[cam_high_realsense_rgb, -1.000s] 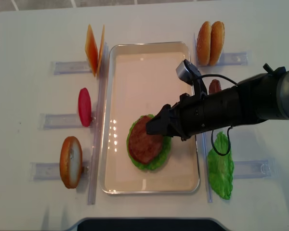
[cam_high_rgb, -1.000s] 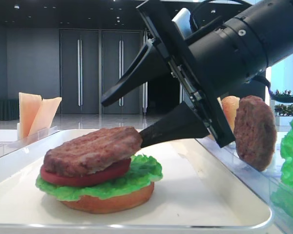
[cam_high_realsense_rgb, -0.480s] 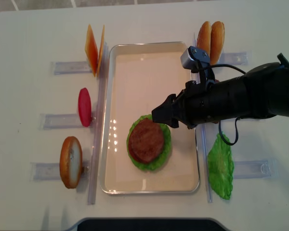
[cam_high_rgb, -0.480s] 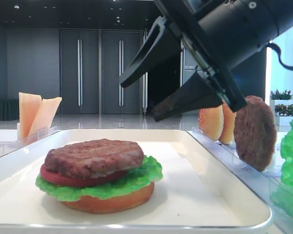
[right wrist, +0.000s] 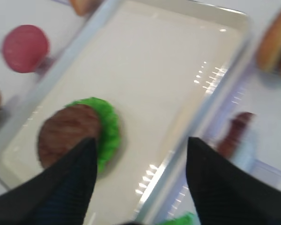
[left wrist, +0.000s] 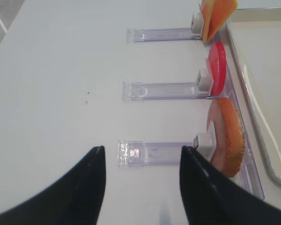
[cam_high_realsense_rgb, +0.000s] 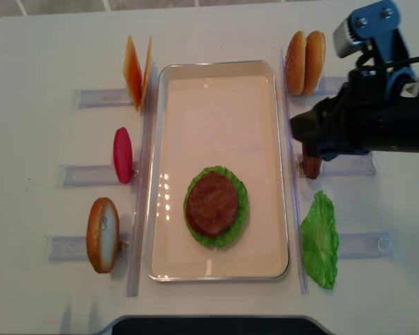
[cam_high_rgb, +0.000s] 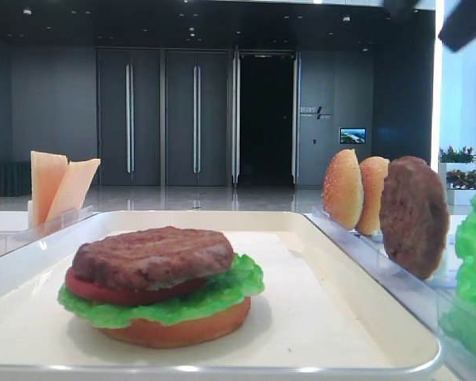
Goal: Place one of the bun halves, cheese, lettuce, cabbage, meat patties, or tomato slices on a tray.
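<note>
Overhead view: we note right gripper (cam_high_realsense_rgb: 300, 132) spread wide and empty, above spare meat patty (cam_high_realsense_rgb: 310, 166); stacked patty (cam_high_realsense_rgb: 211, 203) on tray (cam_high_realsense_rgb: 216, 73) lies at 7 o'clock, right arm nearer

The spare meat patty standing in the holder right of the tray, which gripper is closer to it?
Right. The right gripper hangs open just above the spare meat patty. The left gripper hovers over the table's far-left side, beyond the tray.

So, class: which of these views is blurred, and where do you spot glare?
Right wrist view: motion-blurred throughout, with the tray rim smeared. Overhead view: sharp, with small glare spots on the tray floor beside the lettuce. Low front view: sharp, with a dim background.
</note>
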Robot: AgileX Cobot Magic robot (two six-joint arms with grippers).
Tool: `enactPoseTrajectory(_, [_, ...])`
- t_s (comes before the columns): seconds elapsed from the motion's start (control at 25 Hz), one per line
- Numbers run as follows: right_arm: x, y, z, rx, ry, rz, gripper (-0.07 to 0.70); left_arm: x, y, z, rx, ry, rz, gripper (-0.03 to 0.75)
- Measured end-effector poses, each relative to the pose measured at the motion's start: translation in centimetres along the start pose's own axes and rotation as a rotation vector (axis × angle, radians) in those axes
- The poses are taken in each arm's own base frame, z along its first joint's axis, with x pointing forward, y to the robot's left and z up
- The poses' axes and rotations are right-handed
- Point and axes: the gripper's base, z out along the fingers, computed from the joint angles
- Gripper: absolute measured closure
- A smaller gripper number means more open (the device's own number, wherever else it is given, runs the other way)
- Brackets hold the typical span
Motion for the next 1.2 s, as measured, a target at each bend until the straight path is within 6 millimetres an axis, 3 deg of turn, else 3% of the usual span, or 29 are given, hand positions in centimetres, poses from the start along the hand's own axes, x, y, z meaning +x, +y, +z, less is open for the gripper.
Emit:
enactPoseTrajectory(0.24, [1.7, -4.6, -6.6, 0.363, 0.016, 0.111, 0.202, 0.0, 0.0, 0.0, 0.000, 0.000, 0.000, 0.325])
enactPoseTrajectory(0.36, [2.7, -5.1, -9.9, 0.478, -0.027, 0.140, 0.202, 0.0, 0.0, 0.0, 0.000, 0.000, 0.000, 0.325])
enactPoseTrajectory(0.44, [3.6, -4.4, -12.4, 0.540, -0.092, 0.133, 0.202, 0.0, 0.0, 0.0, 0.000, 0.000, 0.000, 0.325])
enactPoseTrajectory(0.52, [4.2, -3.9, -13.7, 0.573, -0.123, 0.134, 0.202, 0.0, 0.0, 0.0, 0.000, 0.000, 0.000, 0.325])
enactPoseTrajectory(0.88, [6.1, -2.7, -14.8, 0.582, -0.135, 0.149, 0.204, 0.0, 0.0, 0.0, 0.000, 0.000, 0.000, 0.325])
enactPoseTrajectory(1.2, [13.5, -1.1, -13.8, 0.572, -0.107, 0.197, 0.253, 0.0, 0.0, 0.0, 0.000, 0.000, 0.000, 0.325])
